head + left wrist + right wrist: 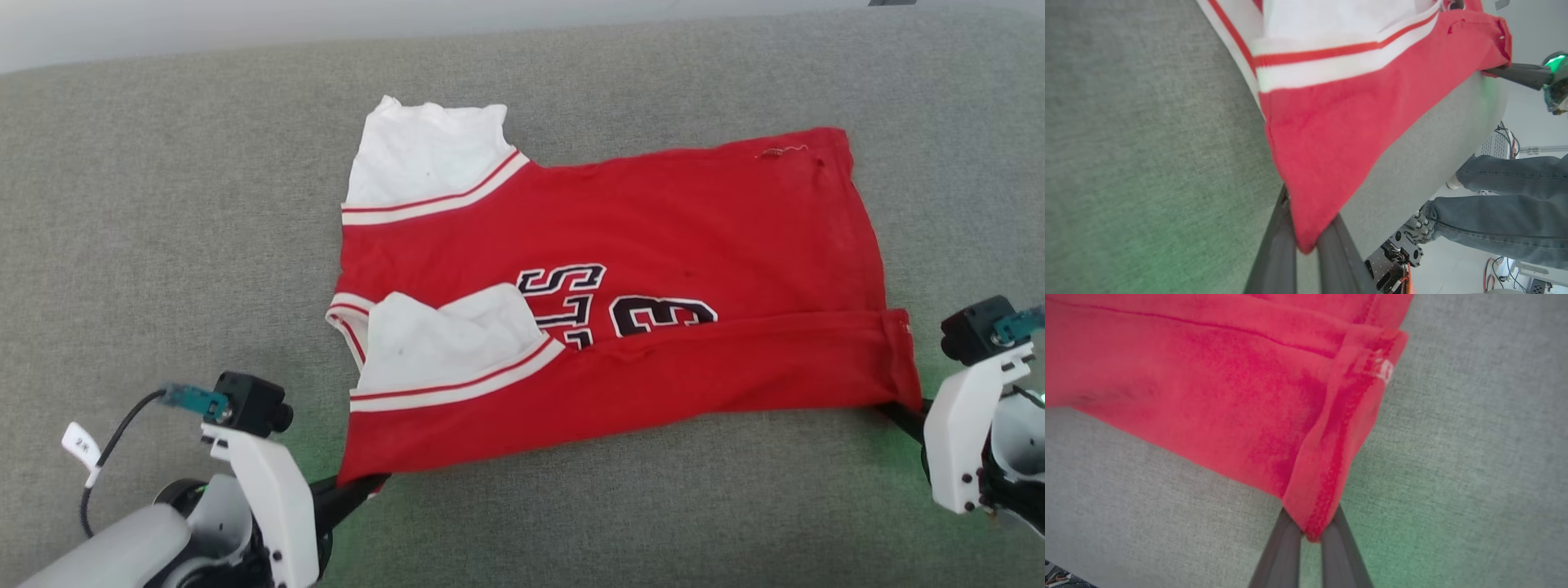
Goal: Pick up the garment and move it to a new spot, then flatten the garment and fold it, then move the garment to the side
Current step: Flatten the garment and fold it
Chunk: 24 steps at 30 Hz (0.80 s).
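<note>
The garment [653, 245], a red jersey with white sleeves, striped trim and black lettering, lies spread on the grey surface, its near edge folded over the body. My left gripper [363, 483] is shut on the garment's near left corner [1306, 228]. In the left wrist view its dark fingers [1280, 245] pinch that red corner. My right gripper [902, 407] is shut on the near right hem corner [1310, 526], the cloth [1229, 396] rising away between the fingers [1286, 547]. In the left wrist view the right gripper's fingers [1515, 73] hold the near right hem corner.
A grey fabric-covered table [163, 204] spreads wide around the garment on all sides. A person's legs in jeans [1502, 204] stand beyond the table edge in the left wrist view, near equipment and cables on the floor.
</note>
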Motion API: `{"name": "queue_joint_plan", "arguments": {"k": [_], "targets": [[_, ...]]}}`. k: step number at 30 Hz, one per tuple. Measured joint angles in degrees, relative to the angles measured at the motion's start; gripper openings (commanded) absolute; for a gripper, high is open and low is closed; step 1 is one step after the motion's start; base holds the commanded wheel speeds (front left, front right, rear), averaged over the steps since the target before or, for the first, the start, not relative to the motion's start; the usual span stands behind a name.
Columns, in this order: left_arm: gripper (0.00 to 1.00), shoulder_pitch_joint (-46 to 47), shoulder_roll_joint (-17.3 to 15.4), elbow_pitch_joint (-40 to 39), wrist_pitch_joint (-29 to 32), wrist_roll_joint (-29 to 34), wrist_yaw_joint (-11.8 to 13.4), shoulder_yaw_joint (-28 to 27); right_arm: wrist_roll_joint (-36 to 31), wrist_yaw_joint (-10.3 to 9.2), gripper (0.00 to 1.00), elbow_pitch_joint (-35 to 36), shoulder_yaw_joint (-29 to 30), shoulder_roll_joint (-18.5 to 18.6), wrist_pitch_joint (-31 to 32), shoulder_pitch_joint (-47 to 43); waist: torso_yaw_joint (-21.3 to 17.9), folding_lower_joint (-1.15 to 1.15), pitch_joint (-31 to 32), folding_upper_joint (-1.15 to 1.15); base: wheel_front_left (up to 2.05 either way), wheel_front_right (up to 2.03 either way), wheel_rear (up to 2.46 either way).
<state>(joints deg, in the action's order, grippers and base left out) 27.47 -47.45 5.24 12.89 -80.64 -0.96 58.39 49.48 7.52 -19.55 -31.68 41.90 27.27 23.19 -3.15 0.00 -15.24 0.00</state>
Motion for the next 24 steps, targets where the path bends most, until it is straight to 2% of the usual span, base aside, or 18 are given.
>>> {"name": "queue_joint_plan", "arguments": {"k": [4, 5, 6, 7, 8, 9, 11, 12, 15, 17, 18, 24], "targets": [[0.00, -1.3, -2.3, -5.1, -0.9, 0.2, 2.6, -0.2, -0.1, -0.01, 0.00, 2.6, 2.3, 0.4, 0.8, -2.4, 0.1, 0.00, -0.2, 0.00, 0.00, 0.00, 0.00], [0.00, -1.6, -2.5, -5.7, -1.4, 0.5, 3.1, -0.4, -0.2, -0.01, 0.10, 2.9, 3.0, 0.3, 0.7, -2.8, 0.1, 0.00, -0.2, 0.00, 0.00, 0.00, 0.00], [0.00, -1.7, -2.6, -6.0, -1.6, 0.8, 3.5, -0.4, -0.5, -0.01, 0.37, 3.1, 3.8, 0.0, 0.5, -3.3, 0.1, 0.00, -0.2, 0.00, 0.00, 0.00, 0.00], [0.00, -1.8, -2.6, -6.2, -1.9, 1.2, 3.9, -0.5, -0.9, -0.01, 0.91, 3.1, 4.8, -0.3, -0.1, -3.7, 0.1, 0.00, -0.2, 0.00, 0.00, 0.00, 0.00], [0.15, -2.0, -2.6, -6.3, -2.5, 1.2, 4.0, -0.7, -1.5, -0.01, 1.00, 3.2, 5.8, -0.8, -0.7, -4.0, 0.1, 0.00, -0.2, 0.00, 0.00, 0.00, 0.00], [0.41, -2.1, -2.5, -6.3, -3.0, 1.1, 4.1, -1.0, -2.2, -0.01, 1.00, 3.2, 6.8, -1.2, -1.4, -4.3, 0.1, 0.00, -0.1, 0.00, 0.00, 0.00, 0.00], [0.86, -2.4, -2.6, -6.5, -3.8, 0.9, 4.2, -1.5, -3.2, -0.01, 1.00, 3.8, 9.2, -2.0, -3.1, -4.9, 0.0, 0.00, -0.1, 0.00, 0.00, 0.00, 0.00], [1.00, -2.6, -2.7, -6.4, -4.3, 0.6, 4.2, -1.9, -3.9, -0.01, 1.00, 4.2, 10.5, -2.4, -4.3, -5.2, -0.1, 0.00, -0.1, 0.00, 0.00, 0.00, 0.00], [1.00, -2.7, -3.3, -5.9, -5.4, 0.5, 4.5, -2.6, -5.8, -0.01, 1.00, 5.1, 13.5, -3.4, -7.4, -5.6, -0.3, 0.00, 0.0, 0.00, 0.00, 0.00, 0.00], [1.00, -2.5, -4.3, -4.6, -7.5, 1.2, 5.1, -4.1, -9.2, -0.01, 1.00, 6.9, 17.8, -5.8, -13.0, -6.5, -0.8, 0.00, 0.1, 0.00, 0.00, 0.00, 0.00], [1.00, -2.5, -4.3, -4.6, -7.5, 1.2, 5.1, -4.1, -9.2, -0.01, 1.00, 6.9, 17.8, -5.8, -13.0, -6.5, -0.8, 0.00, 0.1, 0.00, 0.00, 0.00, 0.00], [1.00, 1.3, -6.4, -2.1, -12.9, 5.7, 6.9, -7.6, -15.5, -0.01, 1.00, 10.2, 23.8, -13.3, -21.6, -8.3, -3.5, 0.00, 0.2, 0.00, 0.00, 0.00, 0.00]]}}
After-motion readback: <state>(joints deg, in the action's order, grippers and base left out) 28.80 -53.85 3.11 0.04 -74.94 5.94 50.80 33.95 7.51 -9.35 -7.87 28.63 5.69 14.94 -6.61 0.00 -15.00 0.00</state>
